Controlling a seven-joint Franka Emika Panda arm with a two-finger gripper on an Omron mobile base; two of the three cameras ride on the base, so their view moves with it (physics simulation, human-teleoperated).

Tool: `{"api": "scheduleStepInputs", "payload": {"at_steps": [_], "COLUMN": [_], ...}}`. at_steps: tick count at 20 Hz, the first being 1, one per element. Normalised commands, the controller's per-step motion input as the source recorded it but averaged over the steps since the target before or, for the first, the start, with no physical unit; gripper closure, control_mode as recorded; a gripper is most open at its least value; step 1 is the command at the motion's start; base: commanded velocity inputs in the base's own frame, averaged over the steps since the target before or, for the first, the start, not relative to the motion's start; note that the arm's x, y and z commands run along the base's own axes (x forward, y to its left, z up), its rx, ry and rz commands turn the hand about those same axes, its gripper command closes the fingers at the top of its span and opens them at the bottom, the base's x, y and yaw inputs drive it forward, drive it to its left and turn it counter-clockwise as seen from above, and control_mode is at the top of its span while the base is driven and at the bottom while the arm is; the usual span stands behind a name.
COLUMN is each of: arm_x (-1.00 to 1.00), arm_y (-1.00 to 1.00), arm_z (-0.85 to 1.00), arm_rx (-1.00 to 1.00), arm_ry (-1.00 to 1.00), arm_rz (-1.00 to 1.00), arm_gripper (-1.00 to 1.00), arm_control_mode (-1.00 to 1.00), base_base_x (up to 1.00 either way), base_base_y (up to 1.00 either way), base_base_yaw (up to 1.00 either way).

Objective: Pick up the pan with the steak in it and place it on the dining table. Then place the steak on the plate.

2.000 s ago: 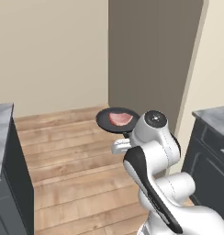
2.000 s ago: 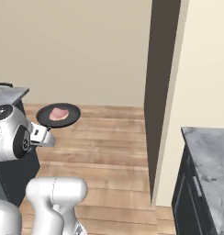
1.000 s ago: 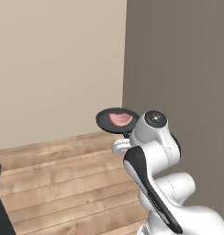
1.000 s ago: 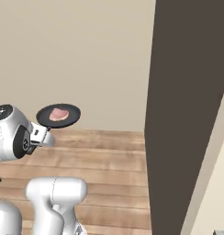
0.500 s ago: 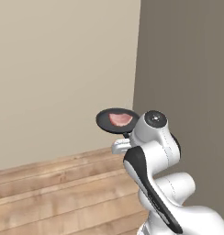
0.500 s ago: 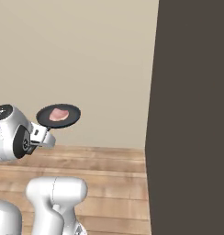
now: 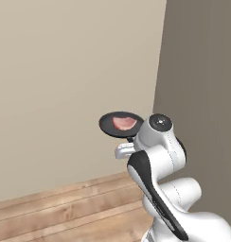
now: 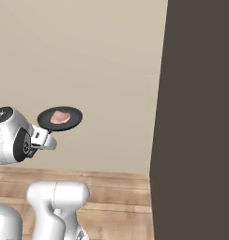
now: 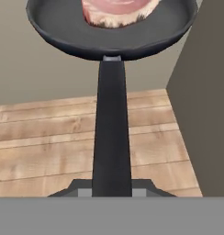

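The black pan (image 7: 110,126) hangs in the air, level, in front of the arm, with the pinkish steak (image 7: 124,122) lying in it. From the other side, the pan (image 8: 72,120) and steak (image 8: 60,116) sit at the left, above the floor. My gripper (image 9: 111,189) is shut on the end of the pan's long handle (image 9: 111,133); the pan (image 9: 63,27) and steak (image 9: 116,10) are at the top of the hand view. The gripper (image 8: 45,136) sits just below the pan. The dining table and the plate are out of view.
A plain beige wall (image 7: 65,71) stands ahead. A tall dark brown panel (image 8: 201,117) rises close on the right. Wooden floor (image 9: 45,137) lies below the pan.
The whole picture has shifted as the camera turned: the grey counters and much of the floor left the views, and the wall and dark panel came closer. The pan stays in my grip.
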Motion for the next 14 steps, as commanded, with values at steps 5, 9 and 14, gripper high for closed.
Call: {"api": "scheduleStepInputs", "payload": {"at_steps": [5, 9, 14], "arm_x": [0.00, 0.00, 0.00], "arm_y": [0.00, 0.00, 0.00], "arm_z": [0.00, 0.00, 0.00], "arm_rx": [0.00, 0.00, 0.00], "arm_ry": [0.00, 0.00, 0.00], "arm_rz": [0.00, 0.00, 0.00], "arm_gripper": [1.00, 1.00, 1.00], "arm_control_mode": [1.00, 1.00, 1.00], "base_base_x": [1.00, 0.64, 0.08], "base_base_y": [0.00, 0.00, 0.00], "base_base_yaw": [0.00, 0.29, 0.45]}}
